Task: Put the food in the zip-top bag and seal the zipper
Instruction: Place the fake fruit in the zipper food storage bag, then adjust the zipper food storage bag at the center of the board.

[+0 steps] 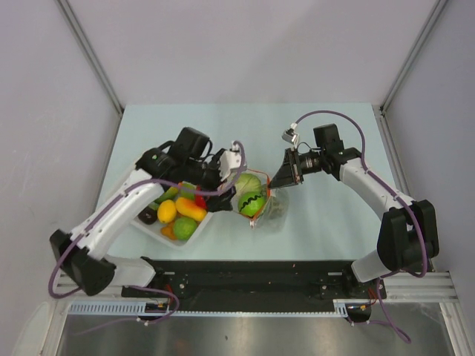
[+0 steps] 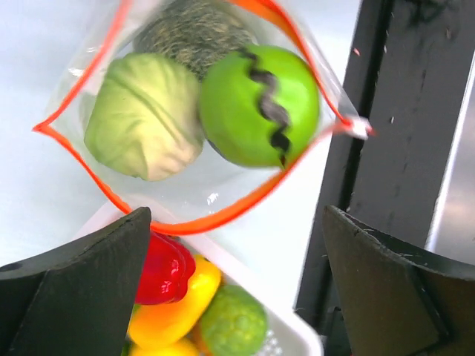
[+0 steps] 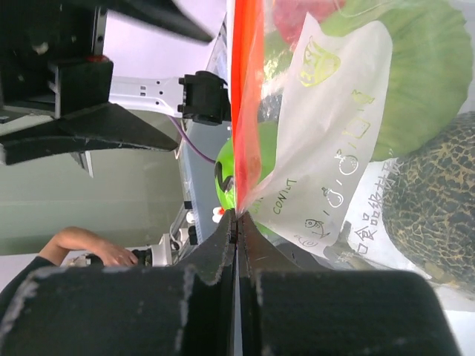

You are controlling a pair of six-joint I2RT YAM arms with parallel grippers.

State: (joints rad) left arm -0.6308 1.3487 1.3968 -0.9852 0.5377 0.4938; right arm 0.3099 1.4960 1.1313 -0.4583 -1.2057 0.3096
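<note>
Left wrist view looks into the zip-top bag (image 2: 185, 189), which lies on the surface (image 1: 319, 141) between the arms. Its zipper (image 2: 223, 217) is spread in a loop around the cabbage head (image 2: 145, 115), green fruit (image 2: 245, 104) and grey-green ball (image 2: 189, 30). The left jaws stand wide apart, holding nothing, with the loop's near rim just between their tips. The right jaws are pressed together on the zipper.

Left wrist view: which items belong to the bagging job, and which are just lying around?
Job:
zip-top bag
its orange-red zipper, pinched by the right tool
inside the bag: grey-green ball, cabbage head, bright green fruit

Lying about:
clear tray
in the tray: red pepper, yellow fruit, bumpy green fruit
</note>
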